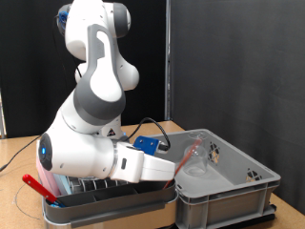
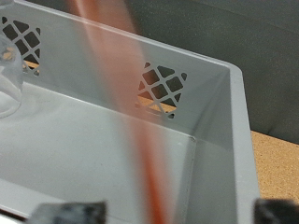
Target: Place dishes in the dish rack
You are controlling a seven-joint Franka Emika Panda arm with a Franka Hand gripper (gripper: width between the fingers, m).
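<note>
My gripper (image 1: pixel 189 164) points towards the deep grey tub (image 1: pixel 250 177) from the exterior view's left. In the wrist view its dark fingertips (image 2: pixel 70 213) stand far apart, so the gripper (image 2: pixel 173 213) is open. A thin red-handled utensil (image 2: pixel 126 112) runs blurred between the fingers and touches neither; in the exterior view the utensil (image 1: pixel 196 149) leans up towards the tub beside the hand. A clear drinking glass (image 1: pixel 197 171) stands on the tub floor just past the gripper, and the glass (image 2: pixel 7 86) shows at the wrist picture's edge. The dish rack (image 1: pixel 91 195) lies under my forearm.
The tub's walls (image 2: pixel 201 103) have lattice openings and enclose an open space beyond the hand. A red piece (image 1: pixel 36 183) rests at the rack's end on the exterior view's left. A black cable (image 1: pixel 152 124) loops above my wrist. A dark curtain hangs behind the wooden table (image 1: pixel 19 153).
</note>
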